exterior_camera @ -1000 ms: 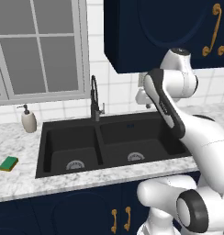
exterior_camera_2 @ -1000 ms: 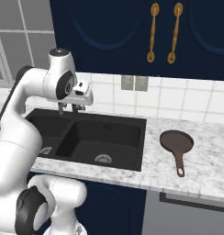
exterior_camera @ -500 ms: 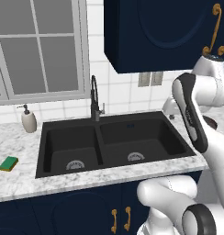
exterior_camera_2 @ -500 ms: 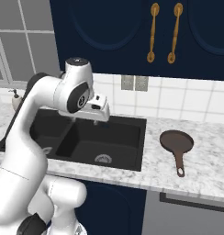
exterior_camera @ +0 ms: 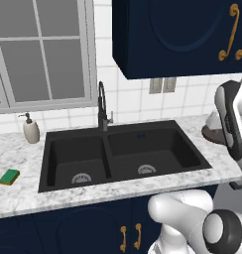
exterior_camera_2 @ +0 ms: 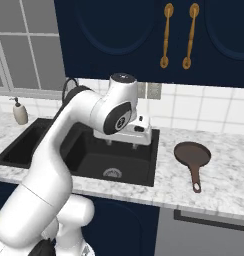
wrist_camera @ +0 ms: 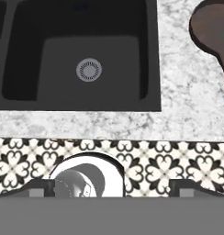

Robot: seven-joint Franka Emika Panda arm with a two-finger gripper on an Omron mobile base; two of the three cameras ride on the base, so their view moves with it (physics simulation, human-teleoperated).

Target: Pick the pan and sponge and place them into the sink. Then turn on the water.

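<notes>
On the marble counter [exterior_camera_2: 219, 187] to the right of the sink [exterior_camera_2: 144, 172] lies the pan [exterior_camera_2: 192, 153], round and reddish-brown, handle pointing toward the counter's front edge, untouched. Over the right basin's right rim hangs the gripper [exterior_camera_2: 125, 142], held above the counter and well apart from the pan; its fingers stand spread wide with nothing between them. Hand view looks straight down: right basin with its silver drain [wrist_camera: 89, 69], a strip of marble, patterned floor tile [wrist_camera: 178, 165] below the counter edge, pan at upper right corner. Far left of the sink, the sponge [exterior_camera: 9, 176] sits green-side up on the counter near its front edge. Soap dispenser [exterior_camera: 30, 130] stands behind it by the window [exterior_camera: 38, 54]. Black gooseneck faucet [exterior_camera: 102, 106] rises behind the basin divider; both basins hold nothing.
</notes>
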